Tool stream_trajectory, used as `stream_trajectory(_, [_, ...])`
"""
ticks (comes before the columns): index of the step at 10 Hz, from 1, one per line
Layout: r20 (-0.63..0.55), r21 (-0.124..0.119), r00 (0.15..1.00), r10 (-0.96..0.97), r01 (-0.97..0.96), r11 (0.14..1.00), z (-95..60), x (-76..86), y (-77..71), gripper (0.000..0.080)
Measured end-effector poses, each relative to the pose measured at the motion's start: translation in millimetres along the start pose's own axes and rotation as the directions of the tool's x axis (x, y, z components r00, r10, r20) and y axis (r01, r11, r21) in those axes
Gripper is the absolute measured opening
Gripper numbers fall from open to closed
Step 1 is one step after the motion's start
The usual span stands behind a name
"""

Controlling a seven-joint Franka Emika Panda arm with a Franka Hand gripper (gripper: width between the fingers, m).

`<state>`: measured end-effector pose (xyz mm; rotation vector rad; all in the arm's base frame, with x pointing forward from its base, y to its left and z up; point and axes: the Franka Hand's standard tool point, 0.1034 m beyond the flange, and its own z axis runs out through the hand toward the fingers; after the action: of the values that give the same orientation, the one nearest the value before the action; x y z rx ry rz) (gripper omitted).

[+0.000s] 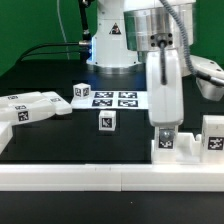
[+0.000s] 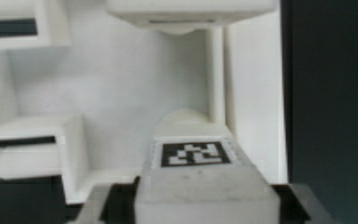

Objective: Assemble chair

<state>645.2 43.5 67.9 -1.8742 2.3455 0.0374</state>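
My gripper [image 1: 165, 127] hangs at the exterior view's right, close to the front rail, pointing straight down. It is shut on a white tagged chair piece [image 1: 166, 143] that stands by the rail. In the wrist view the same tagged piece [image 2: 197, 155] fills the gap between my dark fingers [image 2: 115, 205], and my gripper [image 2: 204, 207] holds it from both sides. Beyond it a narrow white post runs to a white block [image 2: 185, 12], with a framed white slab [image 2: 25, 90] beside it. A second tagged block [image 1: 213, 140] stands just to the right.
A long white border rail [image 1: 100, 178] runs along the front. The marker board [image 1: 112, 98] lies mid-table, with a small tagged cube [image 1: 107, 122] before it and another [image 1: 82, 90] at its left end. Flat tagged chair pieces [image 1: 30, 107] lie at the exterior view's left.
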Motion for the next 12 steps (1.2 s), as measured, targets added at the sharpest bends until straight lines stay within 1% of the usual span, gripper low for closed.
stream_trajectory(2, [-0.009,0.001,0.996,0.088,-0.088,0.996,-0.3,1.1,1.2,0.0285])
stream_trajectory(5, [-0.011,-0.002,0.996,0.086,-0.086,0.996,0.2,1.2,1.9,0.0285])
stream_trajectory(6, [-0.010,0.001,0.997,0.083,-0.083,0.997,-0.3,0.8,1.6,0.0441])
stream_trajectory(7, [-0.009,0.006,0.997,0.074,-0.074,0.997,-2.1,-0.1,1.4,0.0569])
stream_trajectory(8, [-0.004,0.013,0.999,0.050,-0.050,0.999,-7.8,-2.1,2.0,0.0634])
stream_trajectory(10, [0.009,0.023,1.000,0.010,-0.010,1.000,-23.2,-7.6,6.0,0.0647])
stream_trajectory(11, [0.015,0.027,1.000,0.008,-0.008,1.000,-29.4,-11.6,4.1,0.0647])
stream_trajectory(12, [0.013,0.024,1.000,0.010,-0.011,1.000,-26.6,-12.3,5.2,0.0647])
